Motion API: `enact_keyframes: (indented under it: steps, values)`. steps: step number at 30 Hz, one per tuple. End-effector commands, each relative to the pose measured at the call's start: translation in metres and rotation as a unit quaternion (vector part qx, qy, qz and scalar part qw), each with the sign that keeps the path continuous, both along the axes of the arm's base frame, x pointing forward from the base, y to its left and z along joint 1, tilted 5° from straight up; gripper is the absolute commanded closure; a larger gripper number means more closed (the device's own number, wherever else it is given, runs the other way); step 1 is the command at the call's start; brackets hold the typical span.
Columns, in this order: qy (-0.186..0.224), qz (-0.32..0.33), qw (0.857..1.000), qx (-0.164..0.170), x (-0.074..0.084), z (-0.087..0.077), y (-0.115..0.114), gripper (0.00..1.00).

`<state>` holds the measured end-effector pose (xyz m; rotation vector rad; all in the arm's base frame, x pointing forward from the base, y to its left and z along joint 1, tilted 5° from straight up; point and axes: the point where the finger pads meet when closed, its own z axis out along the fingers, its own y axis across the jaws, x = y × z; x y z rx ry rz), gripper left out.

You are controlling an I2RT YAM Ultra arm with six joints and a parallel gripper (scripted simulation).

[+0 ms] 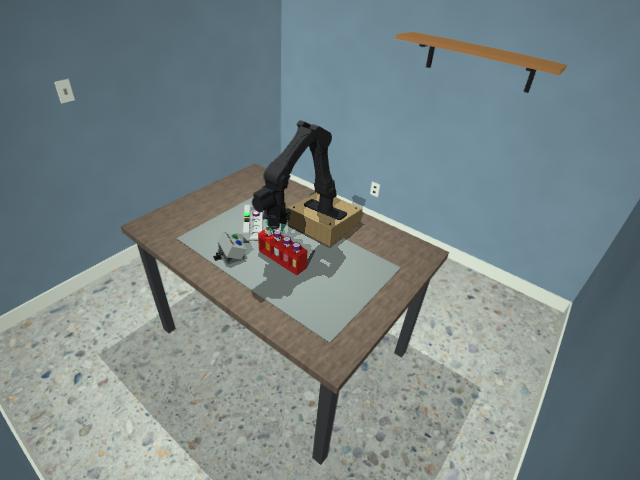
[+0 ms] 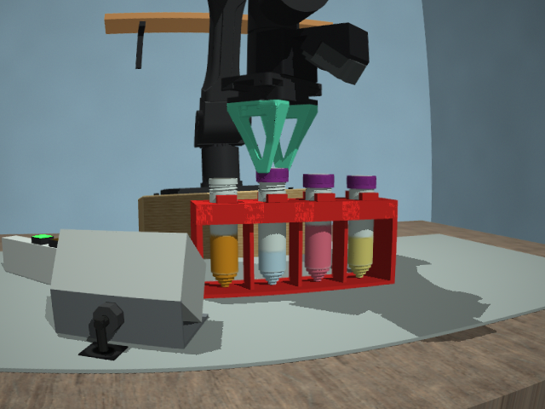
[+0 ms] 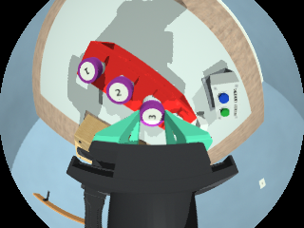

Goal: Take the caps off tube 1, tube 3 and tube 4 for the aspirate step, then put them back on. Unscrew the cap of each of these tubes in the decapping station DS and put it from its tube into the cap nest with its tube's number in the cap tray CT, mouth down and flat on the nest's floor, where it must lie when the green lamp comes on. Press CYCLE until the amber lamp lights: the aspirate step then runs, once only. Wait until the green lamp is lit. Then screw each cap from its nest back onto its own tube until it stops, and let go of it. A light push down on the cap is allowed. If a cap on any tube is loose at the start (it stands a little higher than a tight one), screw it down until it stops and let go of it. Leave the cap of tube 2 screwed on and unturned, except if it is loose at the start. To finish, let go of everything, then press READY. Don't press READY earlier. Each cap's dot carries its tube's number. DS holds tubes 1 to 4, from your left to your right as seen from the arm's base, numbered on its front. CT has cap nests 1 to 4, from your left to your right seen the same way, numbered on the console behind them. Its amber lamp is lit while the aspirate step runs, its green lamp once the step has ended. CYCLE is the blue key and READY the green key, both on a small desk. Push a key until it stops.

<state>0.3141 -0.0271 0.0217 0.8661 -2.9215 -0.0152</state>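
Observation:
The red decapping station (image 2: 295, 211) (image 1: 281, 255) (image 3: 110, 51) holds four tubes. My gripper (image 2: 272, 169) (image 1: 275, 227) (image 3: 152, 113) points straight down and is shut on the purple cap 3 (image 2: 272, 175) (image 3: 152, 113), which sits on the light-blue tube 3 (image 2: 272, 255) a little higher than its neighbours, with bare thread showing under it. Cap 2 (image 2: 318, 180) (image 3: 118, 90) and cap 1 (image 2: 360, 181) (image 3: 87, 71) sit on the pink and yellow tubes. The orange tube 4 (image 2: 223, 185) stands open with no cap. The green lamp (image 2: 42, 238) (image 1: 247, 212) is lit.
The grey key desk (image 2: 123, 268) (image 1: 231, 246) (image 3: 222, 83) stands beside the station, with the blue key (image 3: 223, 98) and the green key (image 3: 226, 112). The white cap tray console (image 2: 21, 257) lies behind it, with a purple cap (image 1: 256, 212) in it. The arm's wooden base box (image 1: 323, 222) is behind the station.

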Motion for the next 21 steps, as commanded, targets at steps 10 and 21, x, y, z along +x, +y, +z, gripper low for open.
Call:
enact_keyframes:
  steps: [10,21]
  values:
    - [-0.011,0.0,1.0,0.0,0.0049,0.0011,0.0001,1.0]
    - [-0.011,0.0,1.0,0.0,0.0039,0.0011,0.0001,1.0]
